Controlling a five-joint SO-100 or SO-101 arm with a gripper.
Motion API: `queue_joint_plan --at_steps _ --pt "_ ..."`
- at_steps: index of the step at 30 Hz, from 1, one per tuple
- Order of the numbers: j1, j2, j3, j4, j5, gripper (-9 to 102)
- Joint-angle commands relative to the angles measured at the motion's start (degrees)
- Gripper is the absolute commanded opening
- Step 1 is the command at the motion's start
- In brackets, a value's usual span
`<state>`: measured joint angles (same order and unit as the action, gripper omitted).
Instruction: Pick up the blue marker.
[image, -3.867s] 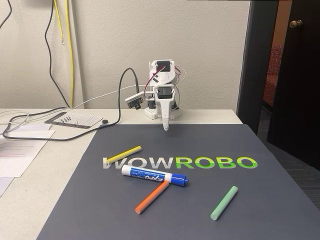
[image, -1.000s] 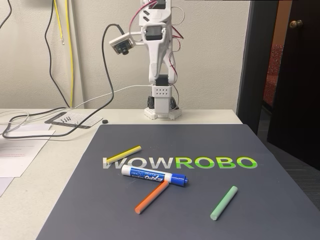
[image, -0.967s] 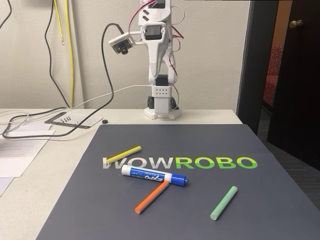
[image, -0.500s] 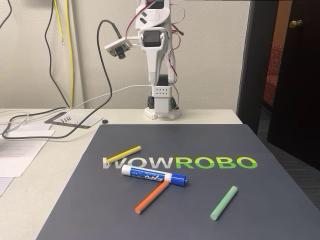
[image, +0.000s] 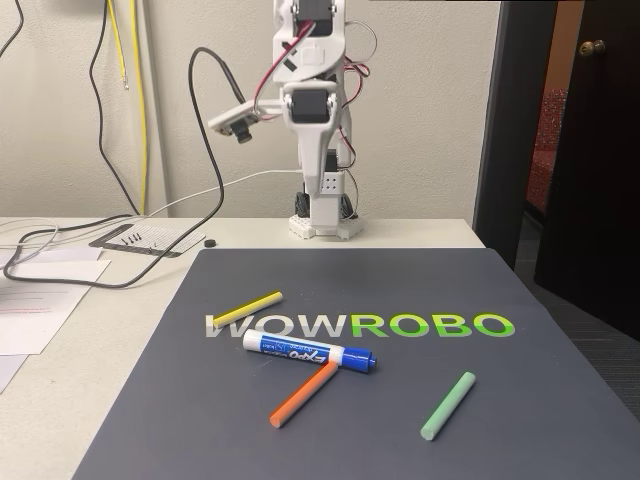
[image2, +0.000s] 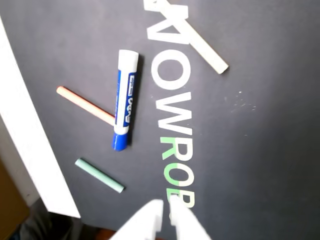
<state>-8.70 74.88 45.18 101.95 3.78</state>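
The blue marker (image: 309, 353) lies flat on the dark mat (image: 520, 290), just below the big "WOWROBO" letters (image: 360, 325). In the fixed view its long side runs almost straight across, left to right, with a small tilt down to the right. Its blue cap points to the right and its white end points to the left. In the wrist view the blue marker (image2: 125, 99) looks turned the other way: it runs up and down, with the blue cap at the bottom and the white end at the top.

The thin orange stick (image: 303, 394) lies at a slant, and its top end touches the marker near the cap. The yellow stick (image: 247, 308) lies up and to the left of the marker, over the first letter. The green stick (image: 447, 405) lies well apart on the right side of the mat.

The mat sits on the pale bench (image: 60, 350). The white arm (image: 318, 120) stands tall at the back of the bench, far from the marker.

In the wrist view the claw (image2: 166, 212) pokes in from the bottom edge, high above the mat. Its two white tips are close together with only a thin gap, and it holds nothing.
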Motion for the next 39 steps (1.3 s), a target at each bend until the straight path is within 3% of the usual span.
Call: queue_joint_plan --at_steps 1,5,32,34,37,39 --pt "-0.4 -7.3 -15.0 5.6 -0.4 0" --pt "-0.4 -12.7 -21.1 7.6 -0.5 1" --pt "1.1 -27.5 -22.1 -7.9 -3.8 14" --pt "1.4 -33.2 -30.7 -5.5 -4.2 14" --pt "1.9 -48.9 -56.8 1.8 -4.9 15" --pt "2.3 -53.9 -63.3 2.3 -5.2 16"
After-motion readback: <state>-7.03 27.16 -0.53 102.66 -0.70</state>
